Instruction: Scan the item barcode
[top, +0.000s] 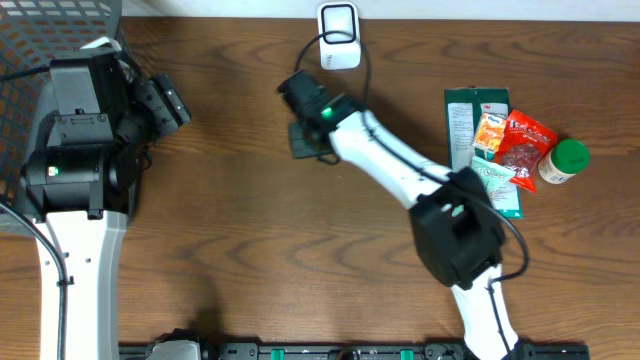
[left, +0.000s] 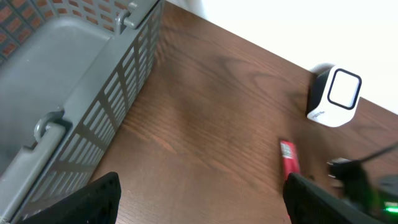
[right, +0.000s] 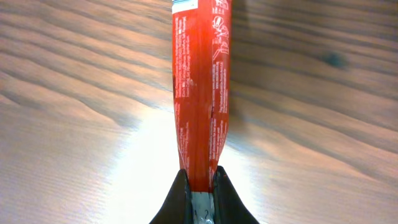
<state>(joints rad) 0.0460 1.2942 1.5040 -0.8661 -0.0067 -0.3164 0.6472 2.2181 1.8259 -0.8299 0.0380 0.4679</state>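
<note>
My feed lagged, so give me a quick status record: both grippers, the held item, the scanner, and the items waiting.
right gripper: shut on red packet, pinching one end
left gripper: open, empty, beside grey basket
scanner: white, just beyond the held packet, not touching it
waiting items: packets and green-lidded bottle, grouped on the right arm's side

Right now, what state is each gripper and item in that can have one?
left gripper: open, holding nothing
right gripper: shut on the red packet
scanner: upright on the table, untouched
red packet: held by one end, apart from the scanner
jar: green lid on
</note>
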